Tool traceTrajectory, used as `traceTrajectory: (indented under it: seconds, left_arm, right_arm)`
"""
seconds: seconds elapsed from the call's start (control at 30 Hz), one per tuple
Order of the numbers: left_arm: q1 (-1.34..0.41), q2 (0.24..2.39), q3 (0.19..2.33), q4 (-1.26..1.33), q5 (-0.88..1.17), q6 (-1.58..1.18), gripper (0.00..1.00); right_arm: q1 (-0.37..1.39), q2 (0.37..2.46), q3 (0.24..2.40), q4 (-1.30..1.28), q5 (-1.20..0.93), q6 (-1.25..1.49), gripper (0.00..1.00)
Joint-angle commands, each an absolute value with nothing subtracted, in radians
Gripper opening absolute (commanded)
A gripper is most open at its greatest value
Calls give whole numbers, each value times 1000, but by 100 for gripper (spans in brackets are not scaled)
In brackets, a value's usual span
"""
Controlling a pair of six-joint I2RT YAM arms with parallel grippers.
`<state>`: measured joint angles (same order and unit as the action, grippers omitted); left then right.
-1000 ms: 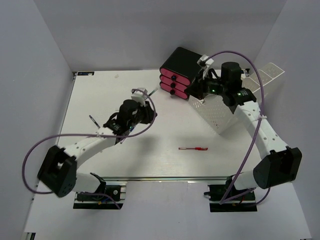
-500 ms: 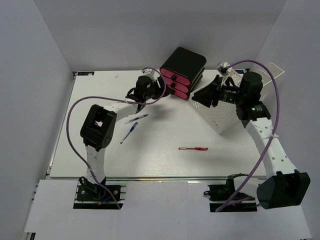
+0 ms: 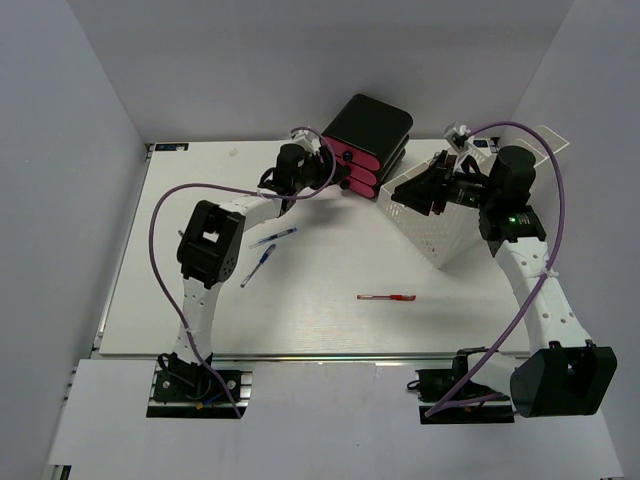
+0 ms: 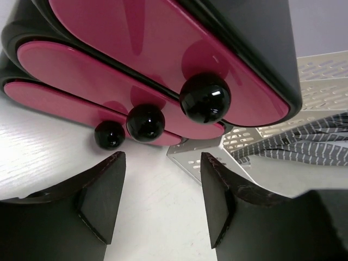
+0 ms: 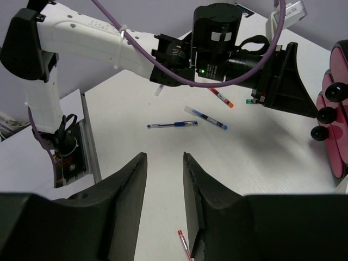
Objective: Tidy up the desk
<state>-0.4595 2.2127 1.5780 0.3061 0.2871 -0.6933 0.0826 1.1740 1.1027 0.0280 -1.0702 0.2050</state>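
Closing in on the black-and-pink drawer unit (image 3: 366, 135) at the far edge of the worktop (image 3: 300, 320), the left jaws stand open and empty, facing its knobs (image 4: 205, 98). Opening a drawer looks like the step, so next they must centre on one knob and pinch. The right jaws, parted and empty, hover by the white tray (image 3: 440, 230). Since half a second ago the left arm has edged nearer.

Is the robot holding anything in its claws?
No, nothing is held. The left gripper, facing the drawer knobs, and the right gripper are both open with empty gaps.
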Motion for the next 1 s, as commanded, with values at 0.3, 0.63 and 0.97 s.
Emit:
traceTrajectory:
  seconds: [0.3, 0.63, 0.97]
  left_arm:
    - [-454, 2260, 1654, 339, 296, -681, 65]
    - [-454, 2335, 1769, 296, 293, -669, 65]
    - [-445, 2368, 1793, 310, 288, -670, 62]
  right_arm:
    - [58, 1157, 1098, 94, -1111, 235, 38]
    - [45, 1166, 1092, 100, -1114, 235, 38]
    - [31, 1166, 1086, 112, -1118, 245, 38]
